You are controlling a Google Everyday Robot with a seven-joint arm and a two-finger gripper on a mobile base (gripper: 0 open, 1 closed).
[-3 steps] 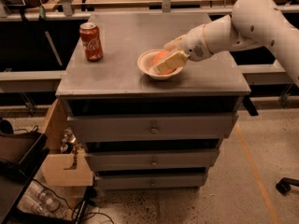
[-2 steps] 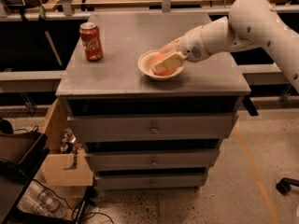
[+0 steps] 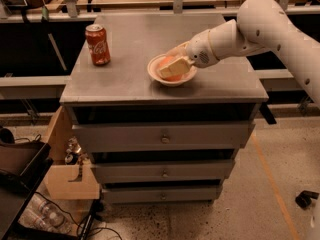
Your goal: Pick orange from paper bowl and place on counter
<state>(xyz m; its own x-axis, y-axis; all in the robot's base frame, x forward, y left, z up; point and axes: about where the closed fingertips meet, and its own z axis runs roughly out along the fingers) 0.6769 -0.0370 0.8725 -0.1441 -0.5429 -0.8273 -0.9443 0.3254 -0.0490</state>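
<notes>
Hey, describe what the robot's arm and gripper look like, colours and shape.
The arm is smooth, off-white, made of thick rounded segments with small dark dots on the shell. The gripper, at the paper bowl, is beige and blockier. No cables or sleeves show.

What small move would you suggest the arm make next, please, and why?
Probably a short lift straight up, provided the grasp is secure. The hand sits down in the paper bowl, right at the orange, which is not yet out. Rising first should clear the rim before moving sideways over the counter, away from the Coca-Cola can.
</notes>
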